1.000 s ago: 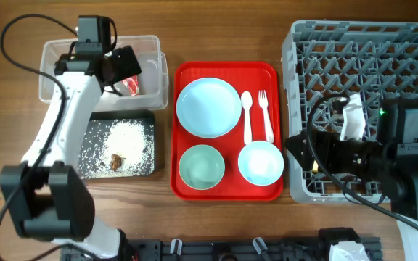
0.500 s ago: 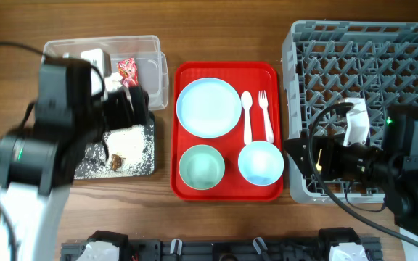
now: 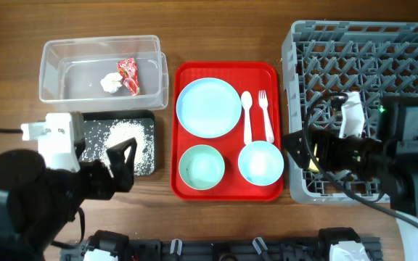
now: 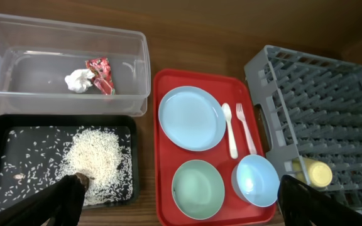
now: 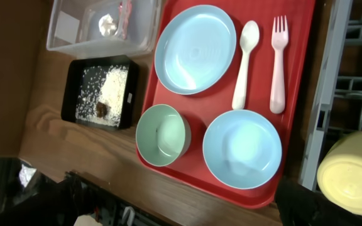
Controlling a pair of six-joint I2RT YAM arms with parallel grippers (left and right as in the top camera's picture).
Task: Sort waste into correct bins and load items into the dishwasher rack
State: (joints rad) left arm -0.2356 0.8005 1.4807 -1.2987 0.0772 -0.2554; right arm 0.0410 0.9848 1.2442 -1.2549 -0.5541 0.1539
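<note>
The white spoon point(image 3: 247, 116) and fork point(image 3: 265, 114) lie side by side on the red tray point(image 3: 227, 190). Their long axes run near to far, with the spoon's bowl and the tines at the far end and the handles pointing near. The plate point(image 3: 209, 107) sits to their left, and the green bowl point(image 3: 202, 165) and blue bowl point(image 3: 260, 162) fill the tray's near half.

The wrapper point(image 3: 128, 75) and tissue point(image 3: 109, 83) rest in the clear tub point(image 3: 71, 51), whose long side runs left to right. The black tray point(image 3: 153, 145) on its near side lies the same way and holds rice point(image 3: 125, 134) and a brown scrap point(image 5: 101, 109). A yellow cup point(image 4: 313, 173) lies in the near left part of the rack point(image 3: 369, 51).

The left gripper point(image 3: 120, 159) hovers at the black tray's near right corner with its fingers spread wide, and the rice lies just beyond it. The right gripper point(image 3: 301, 152) points left from the rack's left edge, wide apart and empty, with the blue bowl just beside it.
</note>
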